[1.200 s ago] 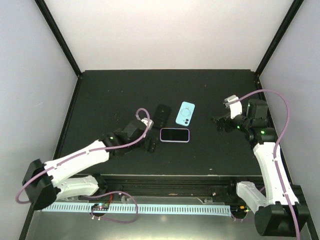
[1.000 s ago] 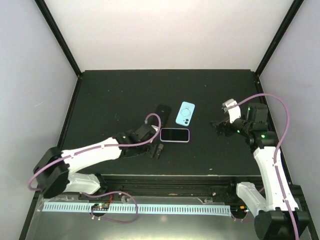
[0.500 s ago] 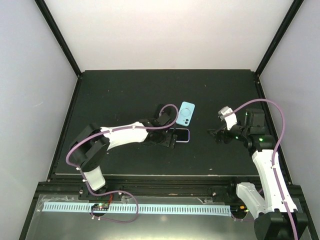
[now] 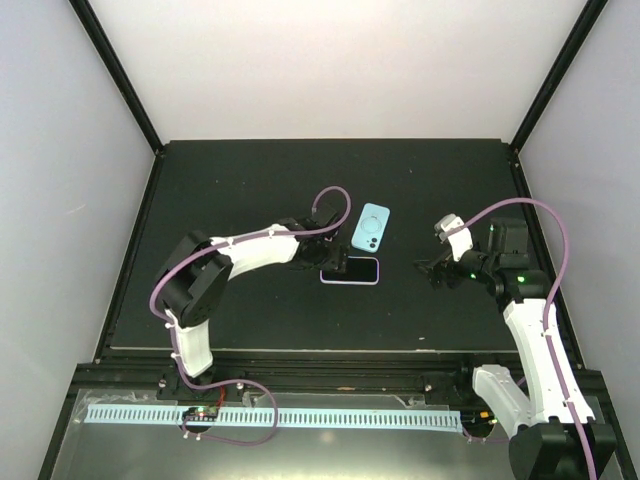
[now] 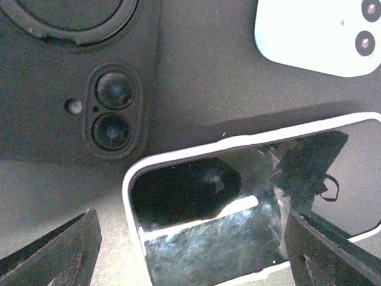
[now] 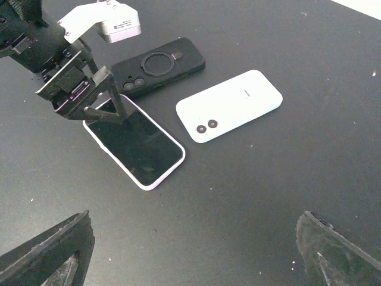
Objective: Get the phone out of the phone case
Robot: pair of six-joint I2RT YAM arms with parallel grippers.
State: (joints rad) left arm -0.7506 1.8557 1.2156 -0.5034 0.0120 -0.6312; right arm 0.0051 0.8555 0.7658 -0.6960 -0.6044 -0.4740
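The phone in its white case [image 4: 356,270] lies screen up at the table's middle; it also shows in the left wrist view [image 5: 238,226] and the right wrist view [image 6: 137,146]. My left gripper [image 4: 335,263] is open and sits over the phone's left end, with one finger [image 5: 53,256] past that end and the other over the screen; the right wrist view shows this gripper too [image 6: 98,107]. I cannot tell if the fingers touch the case. My right gripper [image 4: 437,273] is open and empty, above the bare table to the right of the phone.
A light blue phone [image 4: 370,227] lies back up just behind the cased phone. A black case [image 6: 161,65] lies back up to its left, mostly hidden by my left arm in the top view. The black table has raised edges.
My left arm has swung right, from the table left of the phone to over the phone's left end. My right gripper has shifted a little left, toward the phone.
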